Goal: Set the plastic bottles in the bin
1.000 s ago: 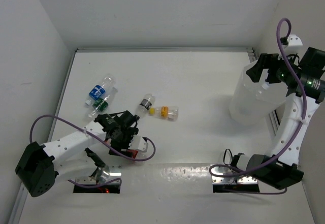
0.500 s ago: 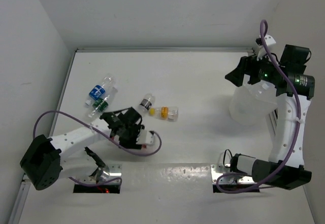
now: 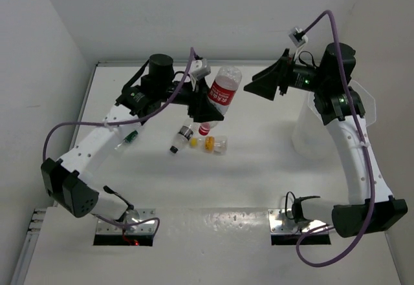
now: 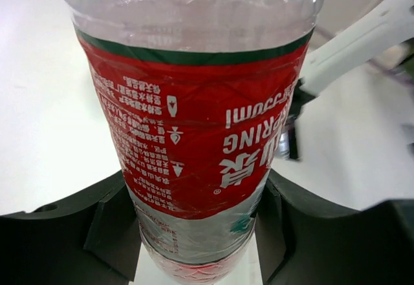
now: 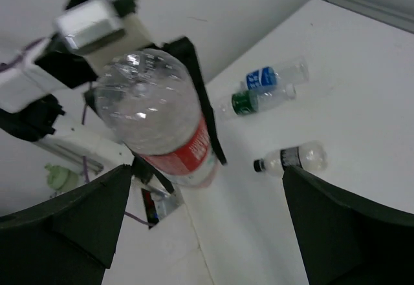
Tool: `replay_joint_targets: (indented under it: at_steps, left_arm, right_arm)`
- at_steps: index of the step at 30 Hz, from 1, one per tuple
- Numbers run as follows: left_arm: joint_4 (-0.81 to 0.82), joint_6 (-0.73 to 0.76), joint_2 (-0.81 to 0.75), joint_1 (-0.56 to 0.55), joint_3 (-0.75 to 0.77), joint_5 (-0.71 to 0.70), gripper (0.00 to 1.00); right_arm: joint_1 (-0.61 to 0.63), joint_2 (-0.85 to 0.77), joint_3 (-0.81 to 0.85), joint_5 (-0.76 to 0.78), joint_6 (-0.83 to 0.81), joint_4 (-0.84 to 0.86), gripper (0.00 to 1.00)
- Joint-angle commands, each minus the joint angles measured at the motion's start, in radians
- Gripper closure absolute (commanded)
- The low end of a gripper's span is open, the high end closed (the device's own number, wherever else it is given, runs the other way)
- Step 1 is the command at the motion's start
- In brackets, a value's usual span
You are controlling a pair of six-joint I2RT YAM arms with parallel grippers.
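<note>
Left tool (image 3: 206, 107) is clenched on the red-label bottle (image 3: 224, 94), held up in the air well above the tabletop (image 3: 259, 181), approx. over its far middle. The fingers (image 4: 113, 223) pinch the clear body just below the label, towards the neck end. In the top view the bottle is tilted, w/ the red cap down-left and the base up-right. Label text reads upside down in the left wrist view.

Right tool (image 3: 262, 88) is released, jaws spread wide w/ nothing between them. It's up in the air, aimed at the bottle's base but apart from it.

The bin (image 3: 307, 133) stands at the right side of the tabletop, partly behind the right arm. No bottle visible in it; contents hard to tell.

On the tabletop:
- black-label bottle (image 3: 184, 132), lying under the held one
- yellow-orange bottle (image 3: 211, 144), just beside it
- green-label bottle (image 5: 244, 102) and blue-label bottle (image 5: 262, 78), side by side further left, mostly hidden by the left arm from above
</note>
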Motion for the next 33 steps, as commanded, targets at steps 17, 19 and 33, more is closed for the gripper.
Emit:
replay_joint_targets:
  at_steps: [17, 19, 33]
  left_arm:
    - [0.478, -0.524, 0.059, 0.03, -0.053, 0.237, 0.82]
    - [0.478, -0.524, 0.068, 0.03, -0.062, 0.227, 0.8]
    - [0.553, -0.592, 0.134, 0.03, -0.042, 0.237, 0.66]
  right_arm:
    - [0.092, 0.139, 0.047, -0.027, 0.348, 0.438, 0.01]
    - [0.092, 0.152, 0.051, -0.03, 0.382, 0.476, 0.01]
    - [0.152, 0.205, 0.074, -0.027, 0.335, 0.44, 0.45]
